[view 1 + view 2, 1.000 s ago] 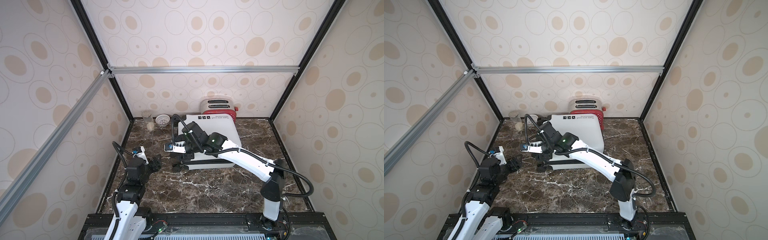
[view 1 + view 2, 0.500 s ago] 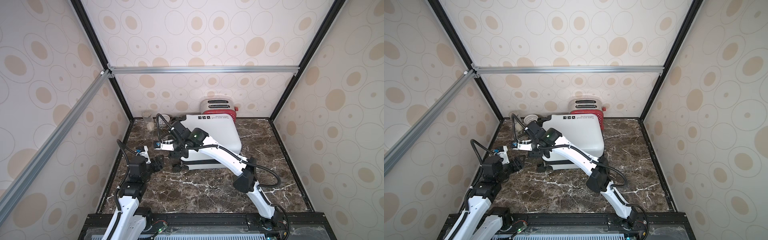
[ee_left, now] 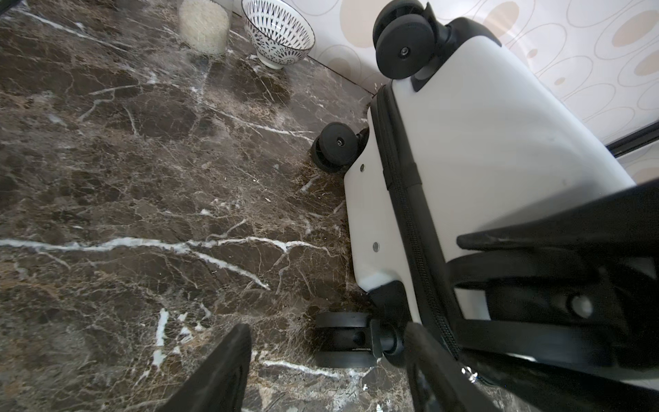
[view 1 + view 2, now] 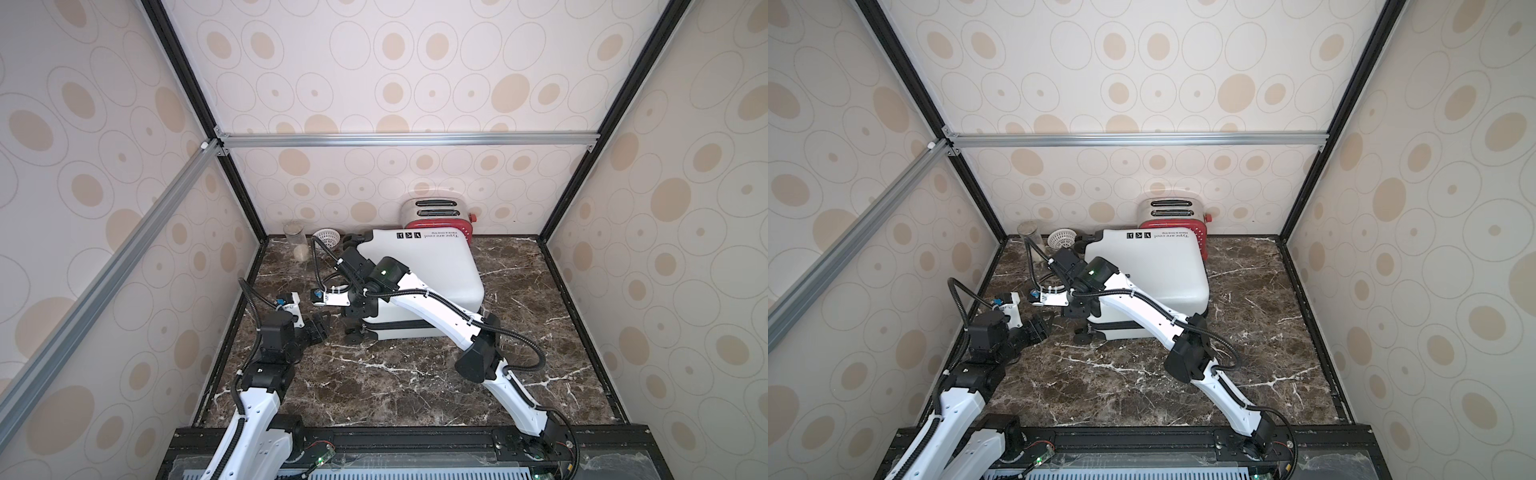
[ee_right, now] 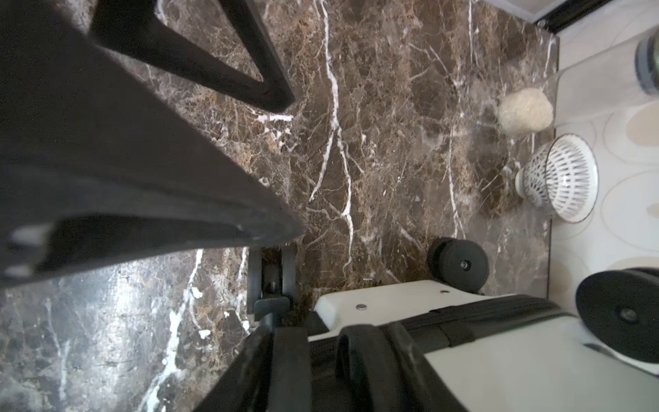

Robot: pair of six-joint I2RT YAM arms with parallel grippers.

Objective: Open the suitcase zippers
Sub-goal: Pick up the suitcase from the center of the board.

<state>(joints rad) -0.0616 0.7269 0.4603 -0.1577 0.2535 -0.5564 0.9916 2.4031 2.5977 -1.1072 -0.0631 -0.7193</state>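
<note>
Guessing right gripper (image 4: 358, 309), mid-frame, slips off zippers (image 3: 403, 199) on suitcase (image 4: 428, 266) corner curve; can't tell its grip. Left gripper (image 4: 319, 329) wide, empty.

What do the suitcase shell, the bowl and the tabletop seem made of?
Suitcase: probably hard plastic, smooth white with a soft sheen. Bowl: likely glazed ceramic, glossy with dark painted pattern. Tabletop: polished brown marble or a lookalike, white veins, reflections.
</note>
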